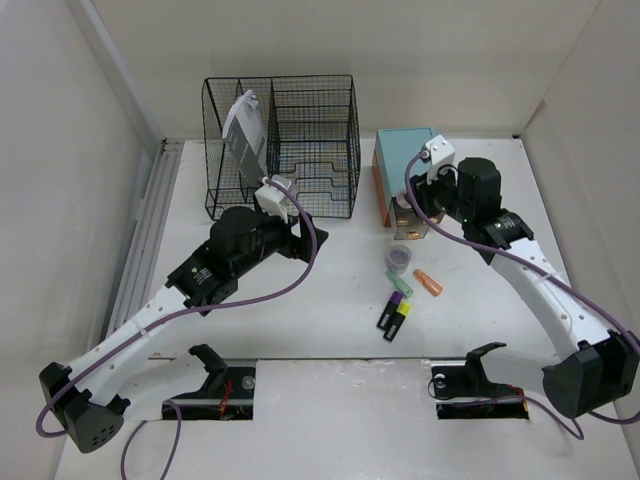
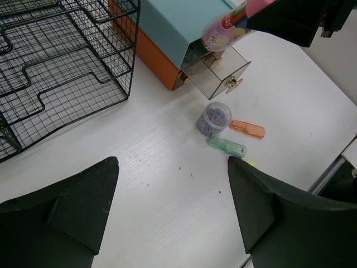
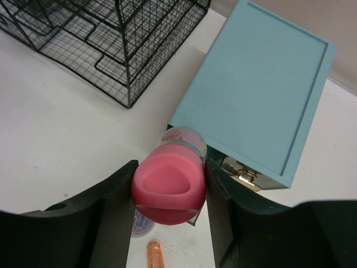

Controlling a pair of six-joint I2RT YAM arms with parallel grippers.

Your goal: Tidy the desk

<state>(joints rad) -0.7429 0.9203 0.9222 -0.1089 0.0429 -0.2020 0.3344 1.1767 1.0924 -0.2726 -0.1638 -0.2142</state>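
Right gripper (image 3: 170,195) clamps pink-capped tube (image 2: 223,27) above open drawer (image 2: 217,70) of teal box (image 3: 256,84) at far side of desk (image 1: 330,340); centre over drawer, lower, release gently. Left gripper (image 2: 173,167) spread wide, empty, beside wire rack (image 1: 280,140)

the pink-capped tube (image 3: 169,190) hides part of the open drawer (image 3: 246,175).

- Desk (image 2: 167,173): matt white, finely grained, slightly speckled.
- Rack (image 1: 300,130): thin black wire mesh.
- Box (image 3: 262,84): smooth matt teal shell.
- Drawer (image 2: 220,70): clear smoky plastic, brassy knob.
- Tube (image 3: 167,187): glossy pink plastic cap.
- Orange marker (image 2: 248,129): translucent plastic.
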